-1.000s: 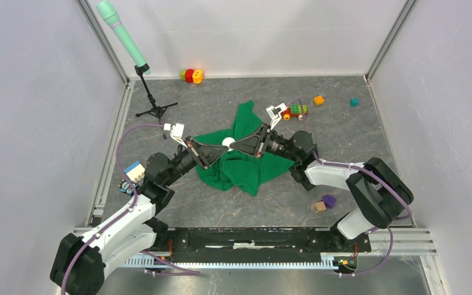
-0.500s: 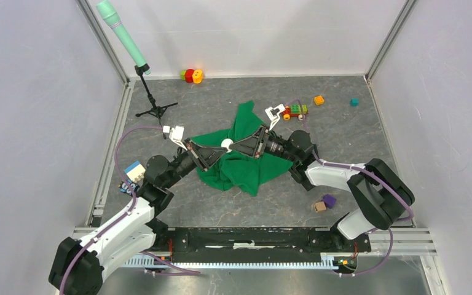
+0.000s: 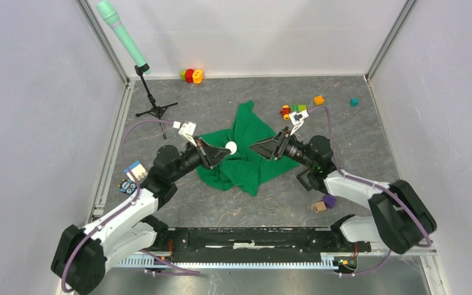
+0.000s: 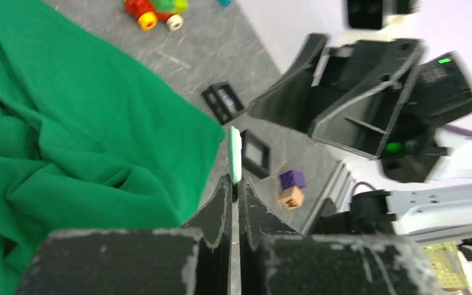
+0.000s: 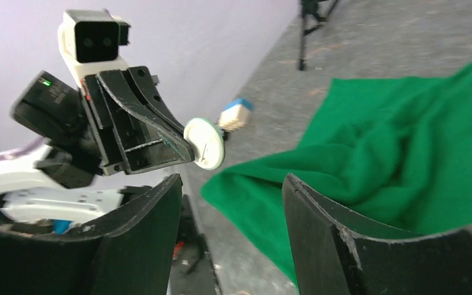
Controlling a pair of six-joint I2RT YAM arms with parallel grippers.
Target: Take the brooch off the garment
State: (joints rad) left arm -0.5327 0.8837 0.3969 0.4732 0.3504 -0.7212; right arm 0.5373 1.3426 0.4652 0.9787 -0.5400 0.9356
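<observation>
The left claw (image 3: 224, 151) is squeezed tight on the brooch (image 3: 230, 147), a small round pale disc pinched between its two tips. The brooch is held up above the green cloth (image 3: 246, 169) and does not touch it. The right claw (image 3: 257, 147) is wide open and holds nothing. It is near the brooch and points at it. The cloth lies crumpled on the gray table (image 3: 350, 132).

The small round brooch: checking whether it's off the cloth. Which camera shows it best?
Right wrist: the pale round brooch faces it, pinched by the left gripper, apart from the green cloth garment. Left wrist shows it edge-on; top external, a white dot.
</observation>
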